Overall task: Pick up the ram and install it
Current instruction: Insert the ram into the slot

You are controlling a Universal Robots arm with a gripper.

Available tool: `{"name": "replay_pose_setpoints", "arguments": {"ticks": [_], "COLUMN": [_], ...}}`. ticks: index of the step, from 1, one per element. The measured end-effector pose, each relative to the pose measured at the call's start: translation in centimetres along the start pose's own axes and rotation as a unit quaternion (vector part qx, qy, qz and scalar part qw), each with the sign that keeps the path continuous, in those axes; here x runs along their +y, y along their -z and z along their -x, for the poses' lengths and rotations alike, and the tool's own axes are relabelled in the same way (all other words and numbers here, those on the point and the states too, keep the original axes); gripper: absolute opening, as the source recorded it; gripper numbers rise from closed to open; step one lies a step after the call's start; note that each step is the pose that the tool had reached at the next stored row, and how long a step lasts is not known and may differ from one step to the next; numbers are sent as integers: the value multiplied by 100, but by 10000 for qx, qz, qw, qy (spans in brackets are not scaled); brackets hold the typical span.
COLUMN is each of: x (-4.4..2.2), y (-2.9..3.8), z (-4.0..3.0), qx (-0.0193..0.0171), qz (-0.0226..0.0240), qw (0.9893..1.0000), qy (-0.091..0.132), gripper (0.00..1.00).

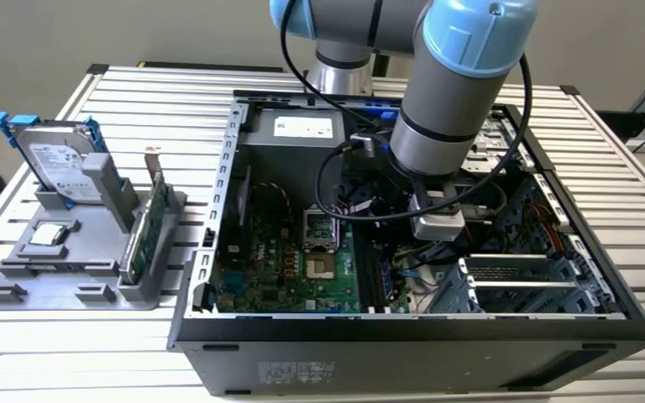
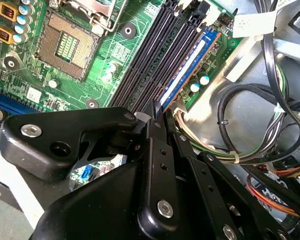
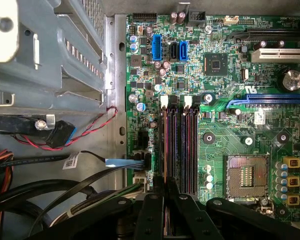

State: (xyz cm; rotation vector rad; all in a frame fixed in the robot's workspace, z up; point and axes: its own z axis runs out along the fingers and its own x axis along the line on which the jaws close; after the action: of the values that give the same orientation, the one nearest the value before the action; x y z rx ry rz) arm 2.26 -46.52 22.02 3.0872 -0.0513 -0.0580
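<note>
The ram (image 2: 187, 70) stands in the outermost memory slot of the motherboard (image 2: 75, 50), the slot nearest the bundle of cables (image 2: 250, 150); in the second wrist view its blue label edge runs along the slot, and in the first wrist view it is the thin board (image 3: 165, 150) at the side of the dark slots (image 3: 182, 150). The gripper (image 2: 157, 112) is low inside the open computer case (image 1: 205, 277), and its fingers are pressed close together around the near end of the ram, so I judge it is pinching the stick. My judgement is that the pick-up is done and the stick is already placed into the slot; whether it is fully seated and the white latches (image 3: 164, 101) are locked I cannot tell. The three neighbouring slots look empty, and the processor socket (image 3: 247, 172) is open without a chip. On the exterior view's left, well apart from the case, a grey holder (image 1: 65, 269) carries the hard drive (image 1: 60, 164) standing upright at the far end, the green card (image 1: 144, 231) on its edge, and a small square chip (image 1: 51, 235) lying flat.
</note>
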Motion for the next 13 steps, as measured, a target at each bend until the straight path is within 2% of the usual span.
{"name": "replay_pose_setpoints", "arguments": {"ticks": [13], "x": [7], "y": [30], "z": [33], "qx": [-1], "qz": [2], "qw": [10000], "qy": [0], "gripper": [0]}}
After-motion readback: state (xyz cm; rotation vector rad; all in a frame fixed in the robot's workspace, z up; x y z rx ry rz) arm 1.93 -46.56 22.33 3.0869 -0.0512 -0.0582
